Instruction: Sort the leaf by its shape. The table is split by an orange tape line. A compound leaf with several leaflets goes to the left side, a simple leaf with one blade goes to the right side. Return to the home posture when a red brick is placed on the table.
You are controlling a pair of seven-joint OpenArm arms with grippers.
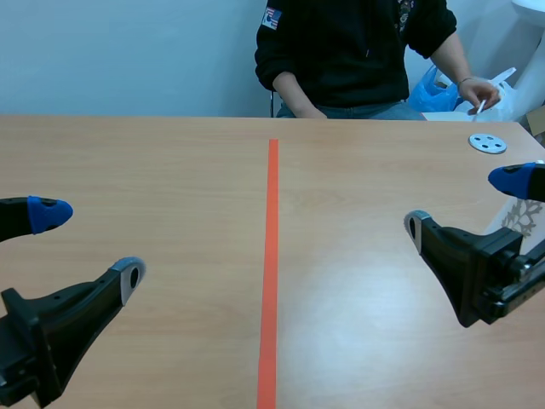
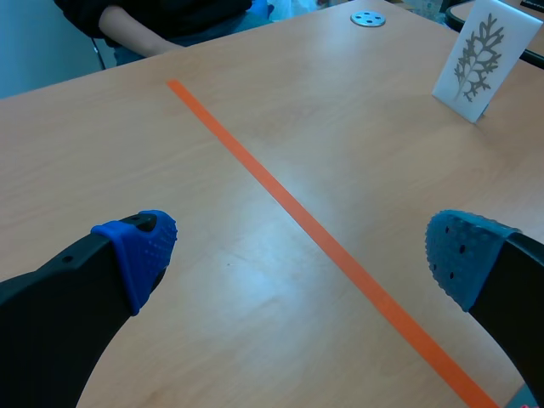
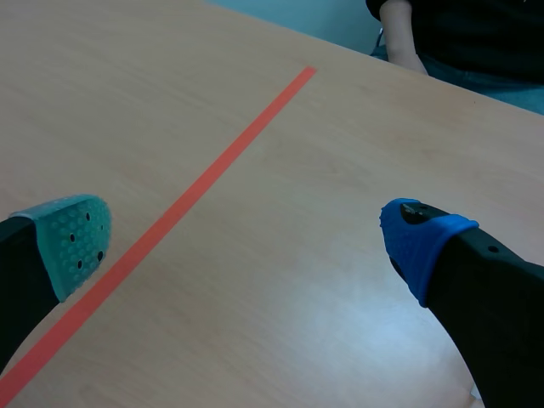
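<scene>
A white card (image 2: 476, 59) printed with a feathery leaf of several leaflets stands upright to the right of the orange tape line (image 1: 271, 256). In the scene view the card (image 1: 521, 220) peeks out behind my right gripper. My left gripper (image 1: 88, 245) hovers open over the left half of the table, with nothing between its fingers (image 2: 136, 255). My right gripper (image 1: 464, 202) is open over the right half, just in front of the card. In its own view my right gripper (image 3: 246, 242) frames only bare table and the tape line (image 3: 170, 217).
A person sits across the table, one hand (image 1: 481, 94) at the far right by a blue bag (image 1: 434, 89). A small grey disc with holes (image 1: 487, 142) lies near the far right edge, also in the left wrist view as the disc (image 2: 367, 18).
</scene>
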